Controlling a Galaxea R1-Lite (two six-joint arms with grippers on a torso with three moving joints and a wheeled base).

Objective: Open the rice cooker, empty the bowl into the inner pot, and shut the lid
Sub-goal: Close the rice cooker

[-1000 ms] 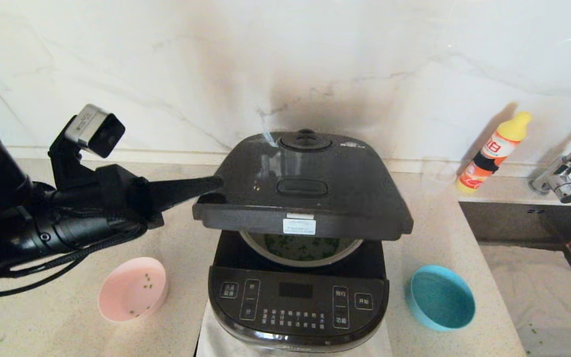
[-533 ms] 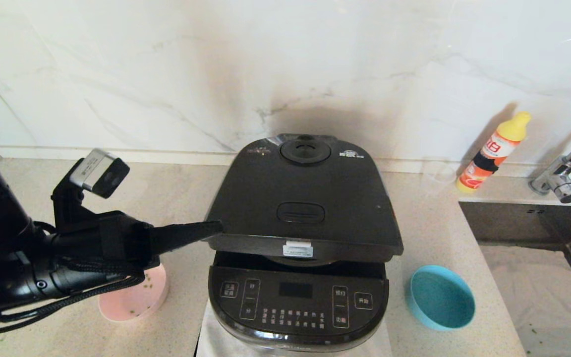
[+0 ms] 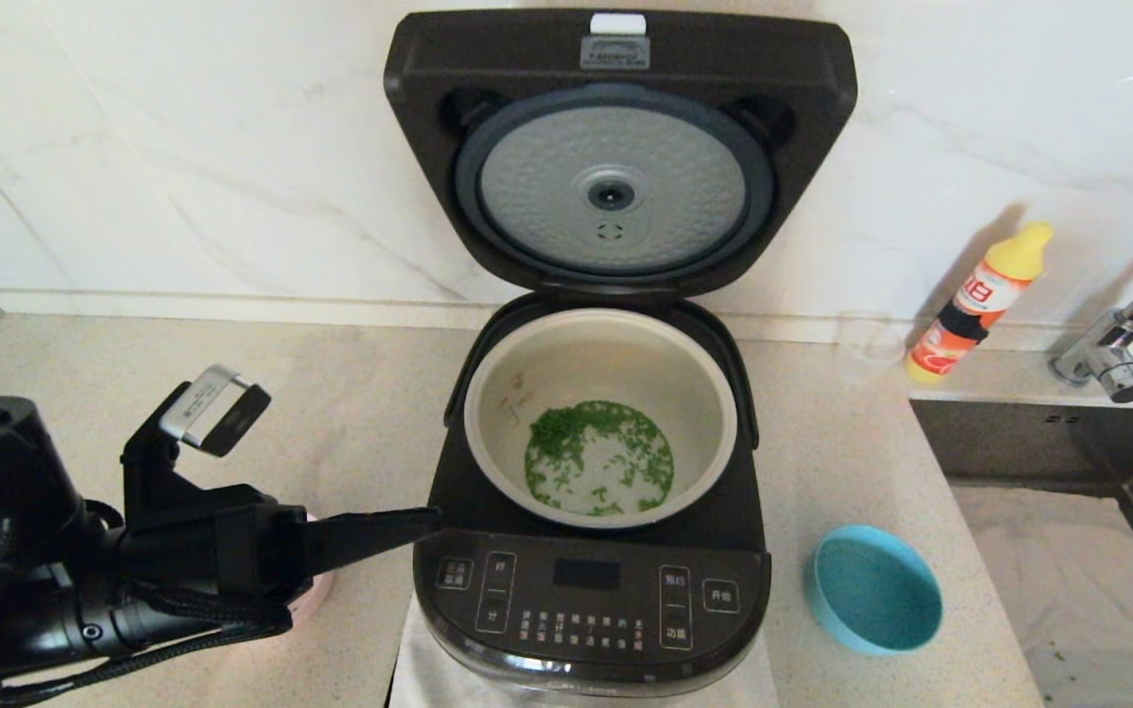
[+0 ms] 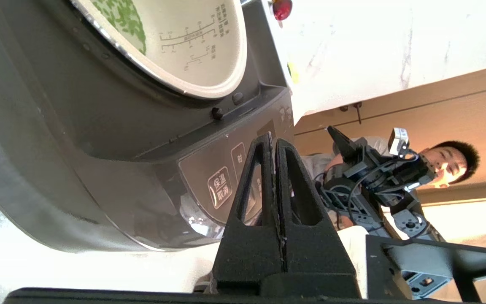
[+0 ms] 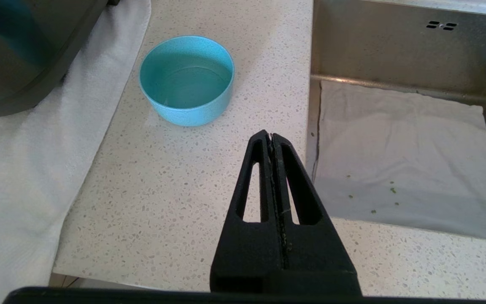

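Lid [image 3: 616,147] stands fully up against the wall, its silver disc facing me. It is stiff and hinged, probably sprung, so I judge it needs a firm push on the top edge until the latch catches. Its glossy skin may let my tip slide. My left gripper [image 3: 429,516] has both fingers pressed together, empty, at the front left corner of the cooker [image 3: 591,600]. The pot [image 3: 601,418] sits inside and holds green bits on its bottom. My right gripper [image 5: 271,139], also closed on nothing, hangs near the blue bowl [image 5: 186,80], which looks empty.
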